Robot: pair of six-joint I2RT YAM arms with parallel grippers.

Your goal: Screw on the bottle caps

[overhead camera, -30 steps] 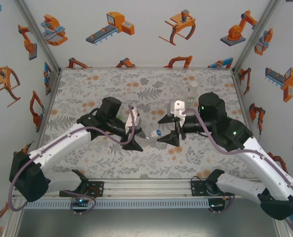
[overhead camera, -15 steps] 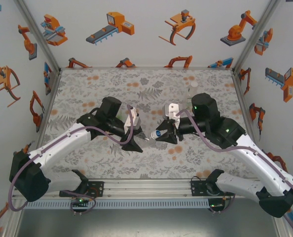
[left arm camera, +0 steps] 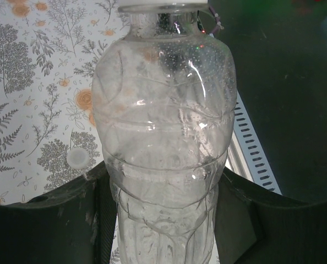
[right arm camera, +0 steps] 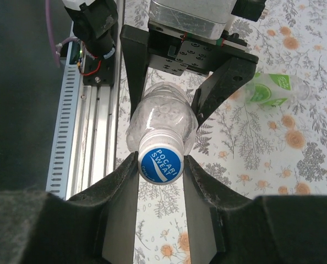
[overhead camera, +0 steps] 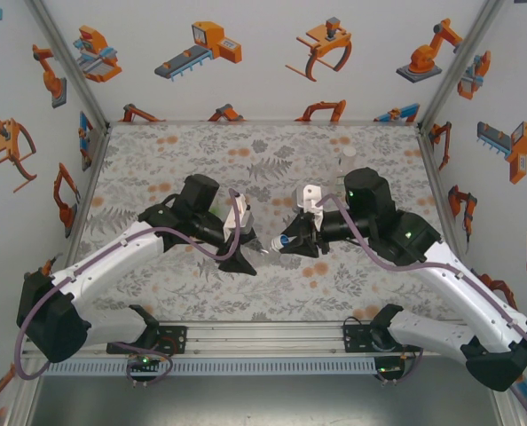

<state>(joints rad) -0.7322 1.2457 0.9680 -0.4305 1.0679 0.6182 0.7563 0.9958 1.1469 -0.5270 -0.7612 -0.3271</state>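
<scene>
- Left gripper (overhead camera: 246, 253) is clamped across the body of the plain bottle (overhead camera: 265, 246); it holds the bottle off the table (overhead camera: 157, 151), lying roughly level, neck toward the right arm
- In the left wrist view, the plain bottle (left arm camera: 166, 137) sits between the two dark fingers (left arm camera: 53, 220); both press its lower sides; the clear wall is ribbed and speckled with droplets; a white ring shows at the neck, at the top edge
- Right gripper (right arm camera: 161, 168) is pinched on the blue cap (right arm camera: 161, 164); one finger (right arm camera: 122, 203) touches each side of the cap, no gap visible
- The blue cap sits on the mouth of the plain bottle (right arm camera: 163, 118), printed face toward the right wrist camera; whether it is threaded tight, I cannot tell
- From above, the blue cap (overhead camera: 284, 240) lies between the two wrists, at the tip of the right gripper (overhead camera: 292, 241), over the table's near middle
- Left gripper (right arm camera: 166, 110) appears behind the cap, its black fingers on either side of the bottle's shoulder
- Green-label bottle (right arm camera: 271, 91) lies on its side on the table, beyond the left gripper, apart from both grippers
- Another clear bottle (overhead camera: 348, 158) stands at the back right, just behind the right arm
</scene>
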